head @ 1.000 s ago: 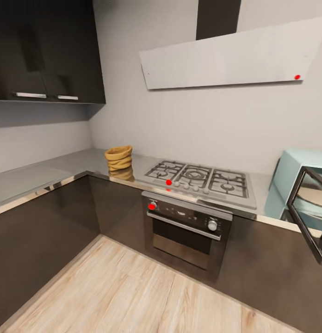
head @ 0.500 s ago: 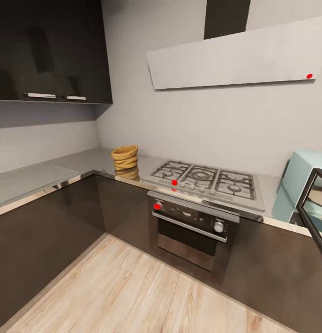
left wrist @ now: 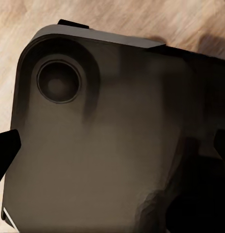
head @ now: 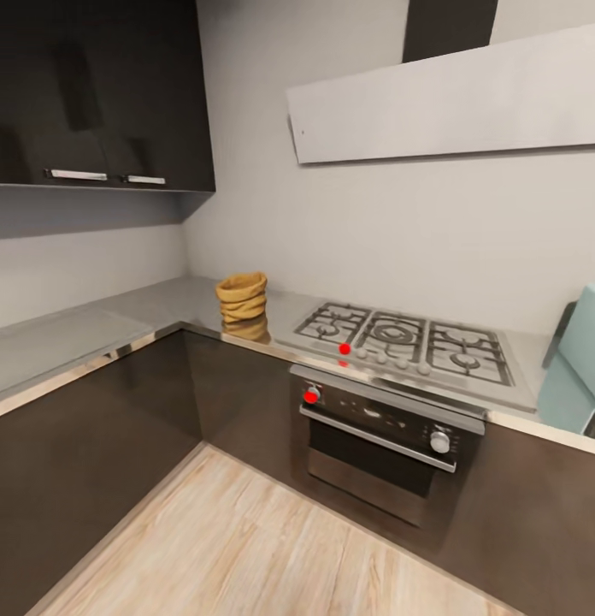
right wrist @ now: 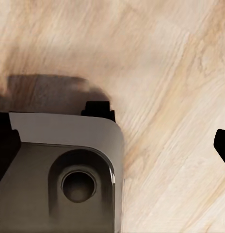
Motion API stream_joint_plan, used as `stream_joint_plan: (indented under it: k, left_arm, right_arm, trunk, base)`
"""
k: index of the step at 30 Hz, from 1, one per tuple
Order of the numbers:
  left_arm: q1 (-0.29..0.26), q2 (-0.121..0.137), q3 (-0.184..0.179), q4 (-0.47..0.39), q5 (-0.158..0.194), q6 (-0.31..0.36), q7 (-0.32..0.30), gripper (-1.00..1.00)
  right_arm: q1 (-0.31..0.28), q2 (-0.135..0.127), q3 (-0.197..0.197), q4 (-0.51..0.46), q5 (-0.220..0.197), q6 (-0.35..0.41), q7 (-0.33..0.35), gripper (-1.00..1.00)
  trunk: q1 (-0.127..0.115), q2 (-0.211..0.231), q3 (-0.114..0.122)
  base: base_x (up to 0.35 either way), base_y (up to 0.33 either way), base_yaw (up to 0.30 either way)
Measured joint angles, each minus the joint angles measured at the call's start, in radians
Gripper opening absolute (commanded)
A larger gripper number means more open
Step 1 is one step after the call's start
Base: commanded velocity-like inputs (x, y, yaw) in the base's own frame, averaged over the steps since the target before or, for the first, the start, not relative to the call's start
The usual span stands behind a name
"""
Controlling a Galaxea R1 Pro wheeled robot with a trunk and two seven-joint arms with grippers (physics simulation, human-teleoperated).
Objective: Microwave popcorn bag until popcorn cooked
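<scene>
Swings left: microwave (head: 586,359) slipping off-frame, popcorn bag (head: 242,297) on worktop (head: 92,329) nearing centre; tool state impossible to tell.

Two pale grey walls (head: 246,222) are being seen meeting in a corner. Dark wall cupboards (head: 92,94) with thin silver handles are being seen hanging up high. A wide grey hood (head: 451,103) is being seen sticking out above a gas hob (head: 413,338) with black grates. Under the hob, a steel oven (head: 379,441) with a long bar handle is being shown between dark cabinet fronts (head: 84,436). The light wooden floor (head: 255,556) is being lit softly.
</scene>
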Motion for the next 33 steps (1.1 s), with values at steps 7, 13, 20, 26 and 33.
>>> stream_joint_plan:
  k: [7, 13, 20, 26, 33]
  left_arm:
    - [0.000, 0.000, 0.000, 0.000, 0.000, -0.001, 0.000, 1.00]
    - [0.000, -0.001, -0.001, 0.001, 0.000, -0.002, 0.000, 1.00]
    - [0.000, -0.002, -0.001, 0.002, -0.001, -0.002, 0.001, 1.00]
    - [0.000, -0.002, -0.001, 0.002, -0.001, -0.002, 0.001, 1.00]
    - [0.000, -0.002, -0.003, 0.002, 0.000, -0.001, 0.001, 1.00]
  right_arm:
    - [0.000, -0.004, 0.001, 0.000, 0.000, -0.005, 0.000, 1.00]
    - [0.000, -0.004, 0.002, 0.000, 0.000, -0.007, 0.000, 1.00]
    - [0.000, -0.004, 0.002, 0.000, 0.000, -0.007, 0.000, 1.00]
    - [0.000, -0.004, 0.002, 0.000, 0.000, -0.007, 0.000, 1.00]
    - [0.000, -0.004, 0.002, 0.001, 0.000, -0.002, 0.000, 1.00]
  trunk:
    - [0.000, 0.000, 0.000]
    - [0.000, 0.000, 0.000]
    - [0.000, 0.000, 0.000]
    - [0.000, 0.000, 0.000]
    - [0.000, 0.000, 0.000]
  base:
    - [0.240, 0.193, 0.000]
    - [0.220, 0.188, 0.000]
    - [0.201, 0.187, 0.000]
    - [0.199, 0.183, 0.000]
    - [0.199, 0.143, 0.000]
